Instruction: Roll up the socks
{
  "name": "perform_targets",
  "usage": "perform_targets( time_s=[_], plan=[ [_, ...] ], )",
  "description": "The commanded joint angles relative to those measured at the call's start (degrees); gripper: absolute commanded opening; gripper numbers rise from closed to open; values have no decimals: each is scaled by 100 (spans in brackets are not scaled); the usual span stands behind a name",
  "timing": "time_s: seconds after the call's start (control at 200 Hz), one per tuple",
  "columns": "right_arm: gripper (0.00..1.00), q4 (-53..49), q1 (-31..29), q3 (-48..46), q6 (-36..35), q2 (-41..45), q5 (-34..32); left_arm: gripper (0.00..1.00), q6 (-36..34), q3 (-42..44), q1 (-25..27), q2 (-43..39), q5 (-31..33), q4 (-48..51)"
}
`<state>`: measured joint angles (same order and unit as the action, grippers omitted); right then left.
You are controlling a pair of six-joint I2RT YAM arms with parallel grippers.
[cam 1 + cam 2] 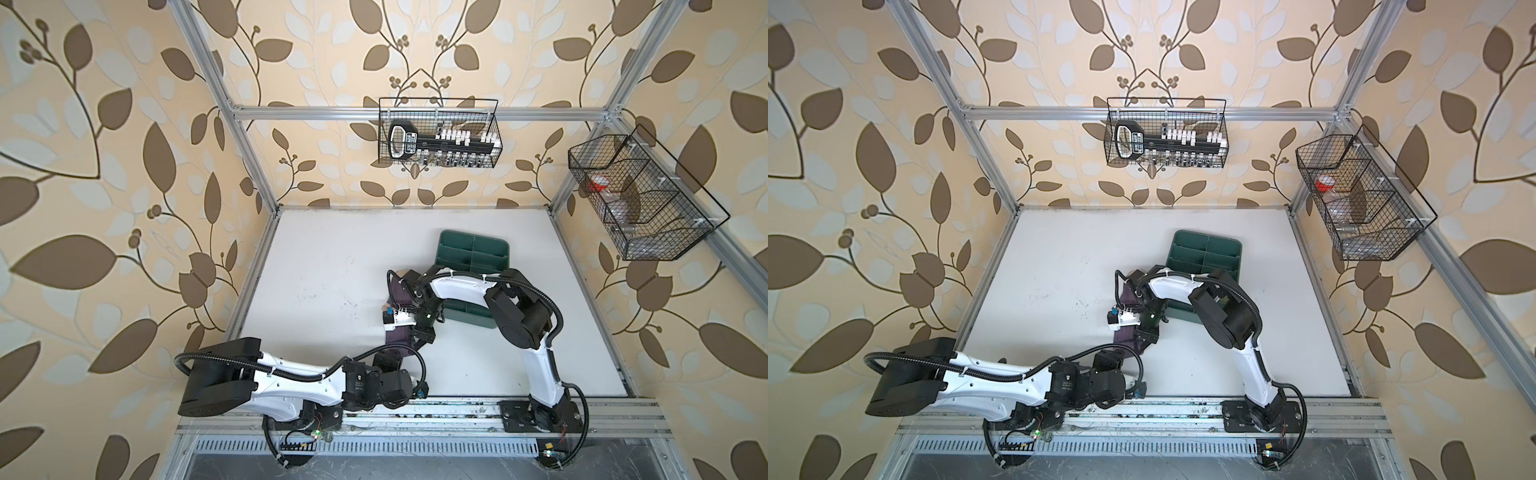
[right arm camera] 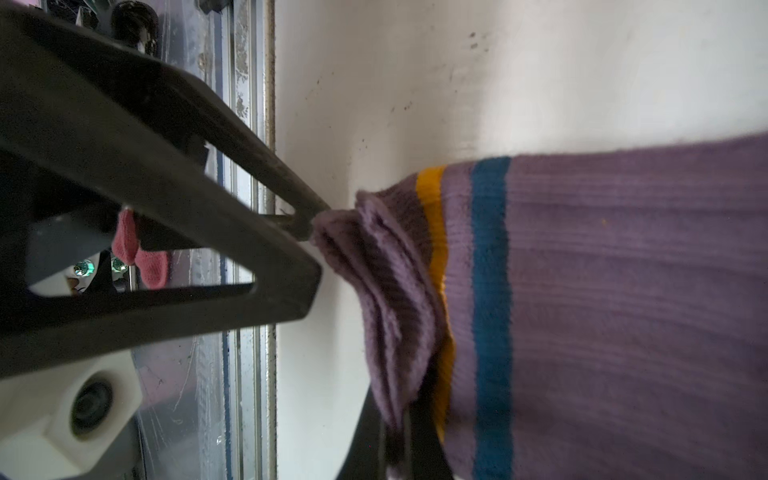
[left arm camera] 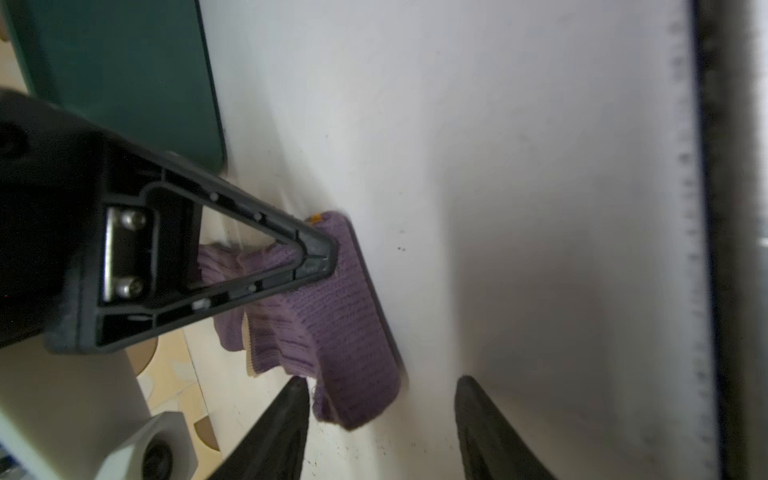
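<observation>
A purple ribbed sock [image 1: 397,296] [image 1: 1127,297] lies stretched on the white table, between the two arms. Its cuff, with a yellow and a blue stripe [image 2: 490,291], points toward the front rail. My right gripper [image 2: 395,449] [image 1: 417,345] is shut on one edge of the cuff. My left gripper [image 3: 382,384] [image 1: 392,357] is open at the other end of the cuff. A corner of purple fabric [image 3: 353,395] hangs between its fingertips, close to one finger [image 3: 297,399] and apart from the other. Only this sock shows.
A dark green divided tray [image 1: 473,237] [image 1: 1204,239] [image 3: 124,62] stands just behind and right of the sock, partly under the right arm. Two wire baskets [image 1: 438,133] [image 1: 640,199] hang on the walls. The metal front rail [image 1: 415,411] runs close to the cuff.
</observation>
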<state>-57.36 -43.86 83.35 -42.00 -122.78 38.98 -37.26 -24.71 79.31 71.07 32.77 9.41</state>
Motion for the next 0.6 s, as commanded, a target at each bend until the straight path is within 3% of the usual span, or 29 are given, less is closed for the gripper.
perform_targets(
  time_s=[0.0,0.09,0.435,0.595],
  plan=[
    [0,-126,17,120,-89,-132,217,55,350,-130,-431,78,-56,-230],
    [0,-108,19,107,-89,-115,217,49,366,-257,-668,352,-255,-229],
    [0,-108,79,112,-89,-86,224,36,736,-640,-662,1069,-795,-190],
    [0,-113,90,118,-80,-81,207,3,726,-819,-636,1362,-962,79]
  ],
)
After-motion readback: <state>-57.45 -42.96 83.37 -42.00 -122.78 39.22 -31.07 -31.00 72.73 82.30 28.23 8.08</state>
